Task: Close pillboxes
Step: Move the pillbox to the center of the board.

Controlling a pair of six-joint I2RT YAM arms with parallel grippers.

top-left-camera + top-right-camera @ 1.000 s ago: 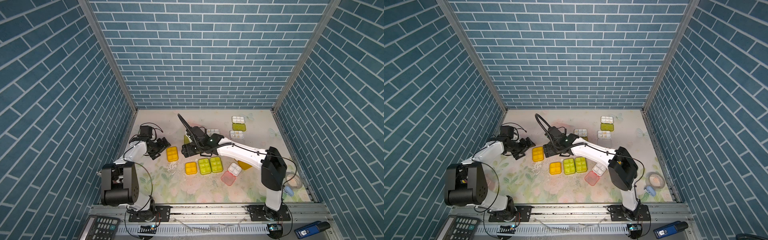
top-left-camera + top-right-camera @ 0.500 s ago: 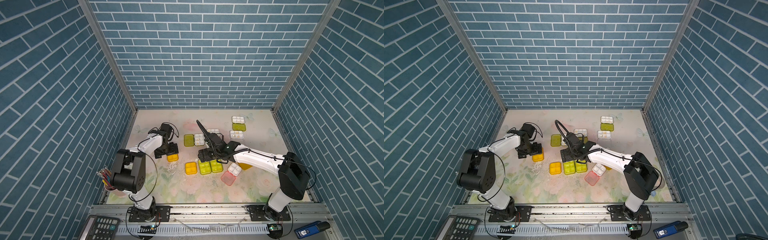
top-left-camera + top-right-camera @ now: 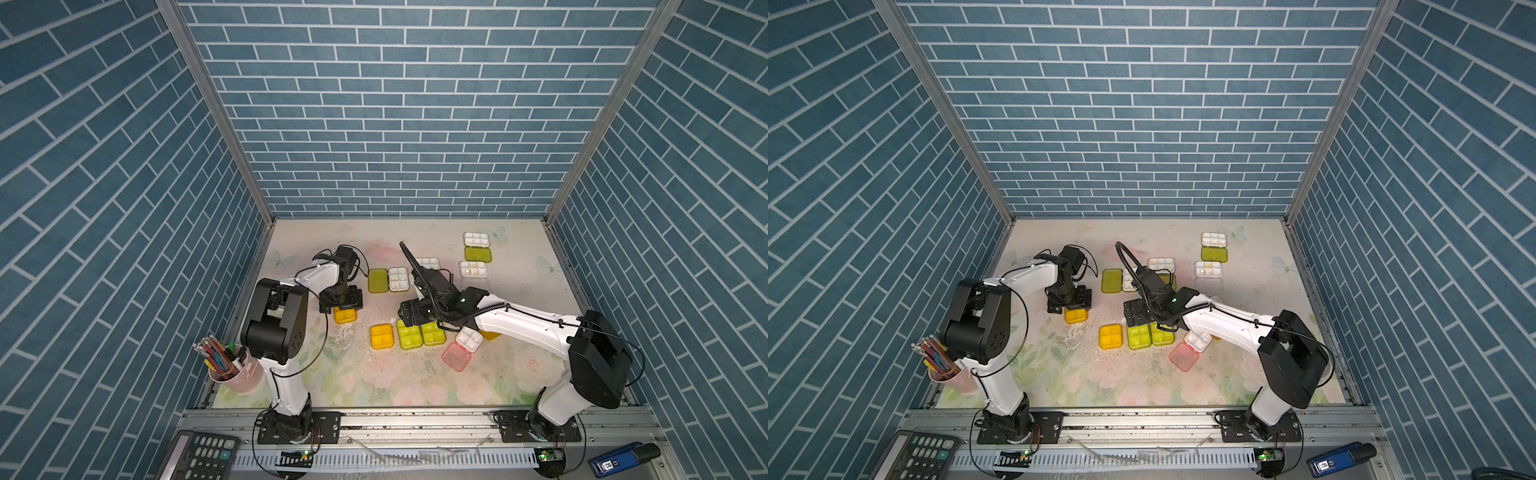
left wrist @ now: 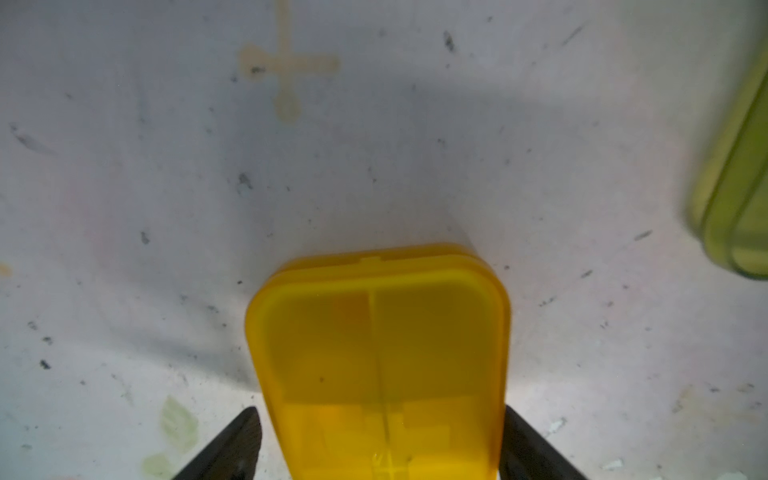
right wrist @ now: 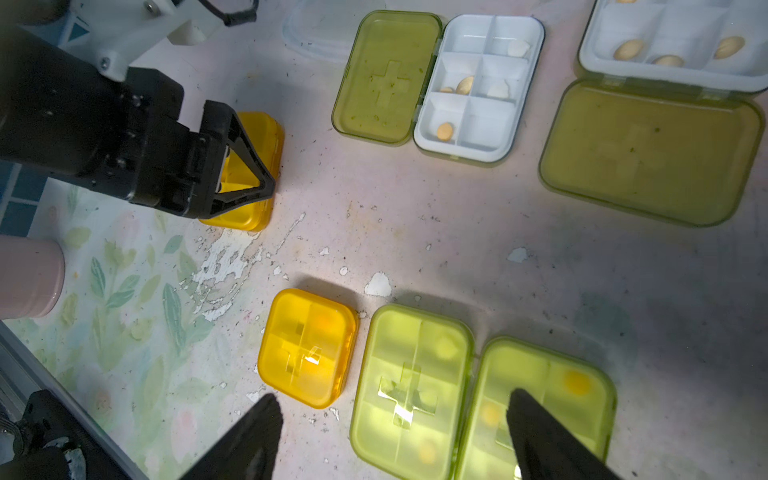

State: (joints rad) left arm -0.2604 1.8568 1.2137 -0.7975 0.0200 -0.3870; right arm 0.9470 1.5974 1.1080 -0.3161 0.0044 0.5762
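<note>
Several pillboxes lie on the floral mat. My left gripper (image 3: 345, 304) (image 4: 380, 444) is open, its jaws straddling a shut orange-yellow pillbox (image 4: 378, 332) (image 3: 345, 316), close to its sides. The right gripper (image 3: 415, 316) (image 5: 395, 436) hangs open just above two shut lime-green pillboxes (image 5: 411, 386) (image 5: 540, 407), beside a shut yellow one (image 5: 307, 347). A lime-green pillbox lies open with its lid (image 5: 386, 79) flat and pills in its white tray (image 5: 478, 87). Further open pillboxes sit at the back (image 3: 477, 246) (image 3: 473, 269), and a pink one (image 3: 456, 356) near the right arm.
A pink cup of pencils (image 3: 232, 370) stands at the front left corner of the mat. A calculator (image 3: 199, 455) and a blue device (image 3: 619, 457) lie in front of the rail. Blue brick walls close in three sides.
My left arm lowered over the orange-yellow pillbox. The right gripper drew back from the open lime-green pillbox toward the shut green pair.
</note>
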